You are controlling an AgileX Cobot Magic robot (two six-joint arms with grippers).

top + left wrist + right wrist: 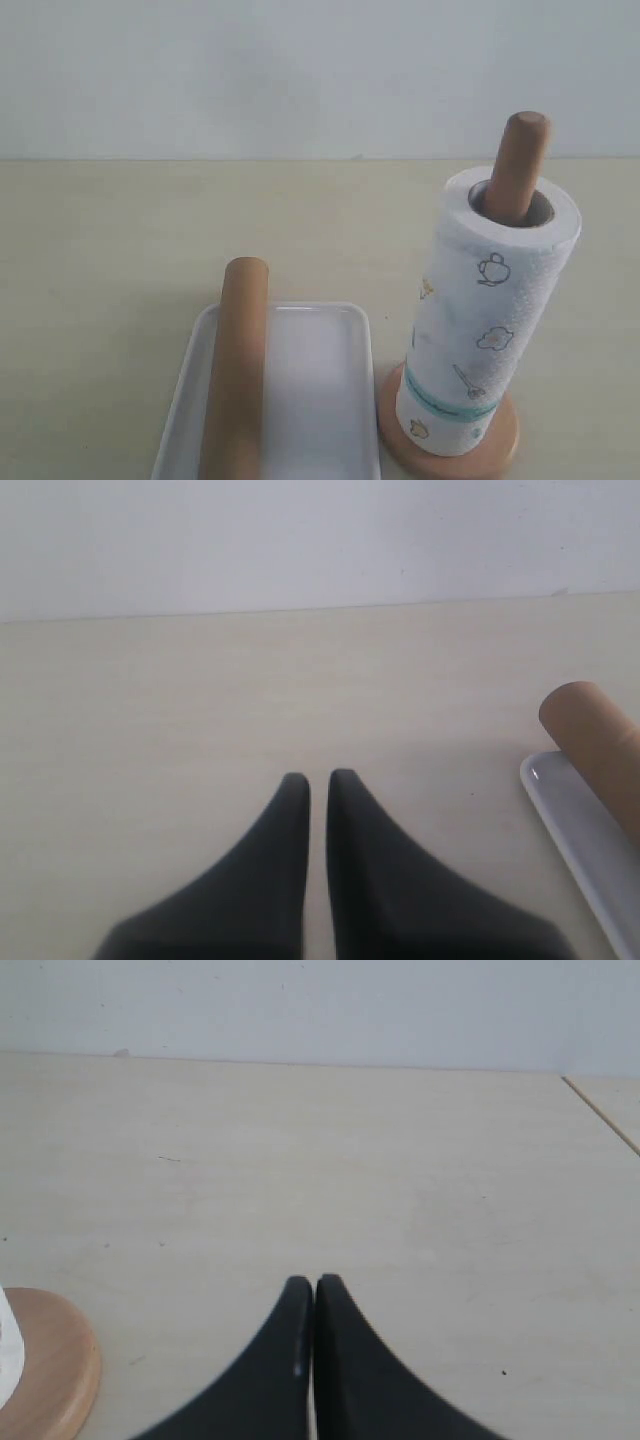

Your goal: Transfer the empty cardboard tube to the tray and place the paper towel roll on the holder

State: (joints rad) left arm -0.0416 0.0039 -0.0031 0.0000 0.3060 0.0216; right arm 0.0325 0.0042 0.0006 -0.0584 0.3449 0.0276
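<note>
The brown cardboard tube (238,370) lies lengthwise in the white tray (320,400), along its left side. The printed paper towel roll (485,320) stands on the wooden holder (455,450), whose dowel (517,165) pokes out of the roll's core. Neither gripper shows in the exterior view. In the left wrist view my left gripper (319,776) is shut and empty over bare table, with the cardboard tube (590,735) and the tray (580,830) off to one side. My right gripper (314,1281) is shut and empty, apart from the holder base (50,1365).
A pale wooden table (120,260) carries everything, with a plain white wall (300,70) behind it. A table edge or seam (600,1110) runs at the far corner in the right wrist view.
</note>
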